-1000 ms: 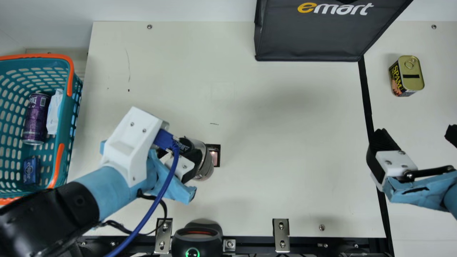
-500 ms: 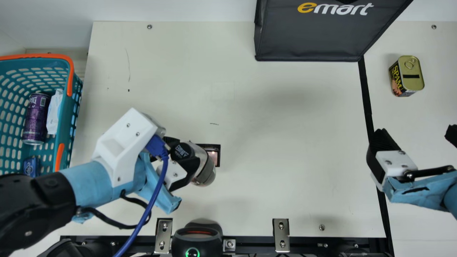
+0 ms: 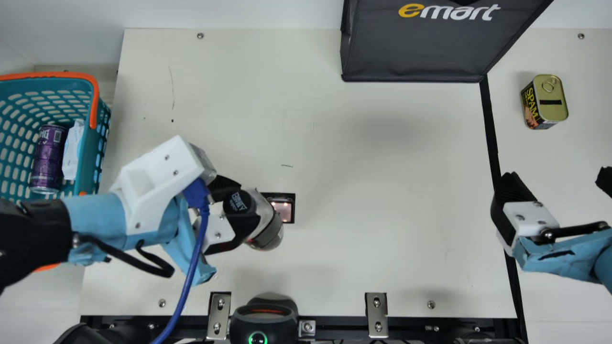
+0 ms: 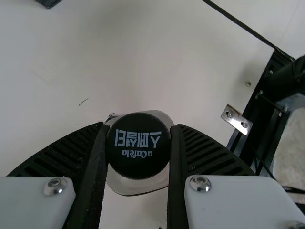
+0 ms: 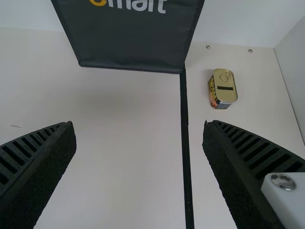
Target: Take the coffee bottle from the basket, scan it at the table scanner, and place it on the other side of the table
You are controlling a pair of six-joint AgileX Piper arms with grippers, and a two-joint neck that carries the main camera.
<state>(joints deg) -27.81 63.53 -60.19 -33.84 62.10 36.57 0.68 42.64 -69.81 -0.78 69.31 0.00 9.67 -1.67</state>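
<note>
At the near edge, a black device (image 3: pixel 258 325) with a green ring light sits between 2 metal brackets, the left bracket (image 3: pixel 219 315) closer to it than the right bracket (image 3: pixel 377 314). Farther in, left of the middle, the left gripper (image 3: pixel 248 203) has its jaws closed in on the coffee bottle (image 3: pixel 268 234), 1 finger on each side of its black cap (image 4: pixel 138 145). The bottle is tilted, its cap to the far left of its base; whether the base touches the table (image 3: pixel 382 248), I cannot tell. Just beside the bottle, on its right, is a lit window (image 3: pixel 284 211) in the tabletop. At the right, the right gripper (image 3: pixel 558 176) has its jaws spread wide, with nothing between them. At the left, partly behind the left arm (image 3: pixel 95 215), is the teal basket (image 3: pixel 88 157), holding a purple can (image 3: pixel 48 160) and a white packet (image 3: pixel 72 149) side by side. Farther off on the right, beyond the black strip (image 3: pixel 488 124), a tin (image 3: pixel 550 101) stands lid up. The black bag (image 3: pixel 416 48) is at the far side, left of the tin.
</note>
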